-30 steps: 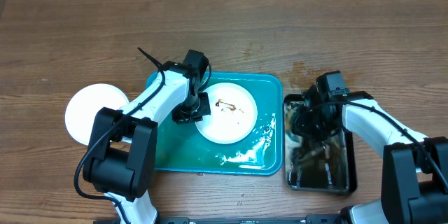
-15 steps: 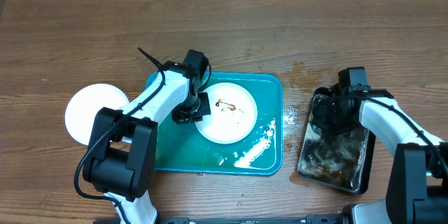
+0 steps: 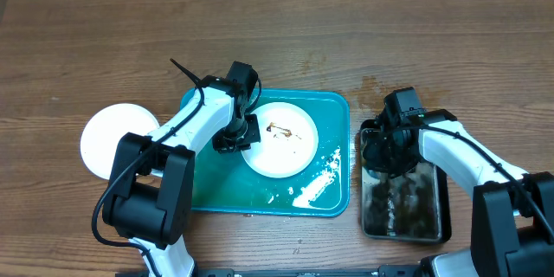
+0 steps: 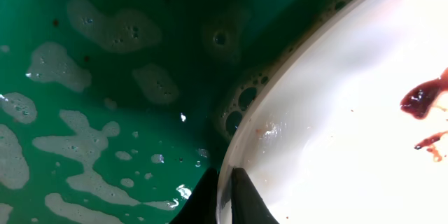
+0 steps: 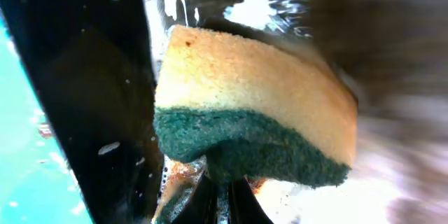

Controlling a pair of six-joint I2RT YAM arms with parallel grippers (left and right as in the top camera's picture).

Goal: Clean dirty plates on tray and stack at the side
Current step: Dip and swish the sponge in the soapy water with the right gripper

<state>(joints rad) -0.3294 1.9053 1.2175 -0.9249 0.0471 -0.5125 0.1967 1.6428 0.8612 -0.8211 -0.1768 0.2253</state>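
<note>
The wooden counter (image 3: 346,35) carries three items directly. The teal tray (image 3: 208,190) lies at centre front. A white plate (image 3: 108,134) lies near the teal tray's left side, partly covered by the left arm. A black tray (image 3: 402,212) lies just beside its right edge. Wet marks (image 3: 374,86) darken the wood behind the black tray.

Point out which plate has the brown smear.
The plate lying in the teal tray, gripped at its rim by the left gripper, has the smear near its centre. The other plate, on the table left of the tray, looks clean.
</note>
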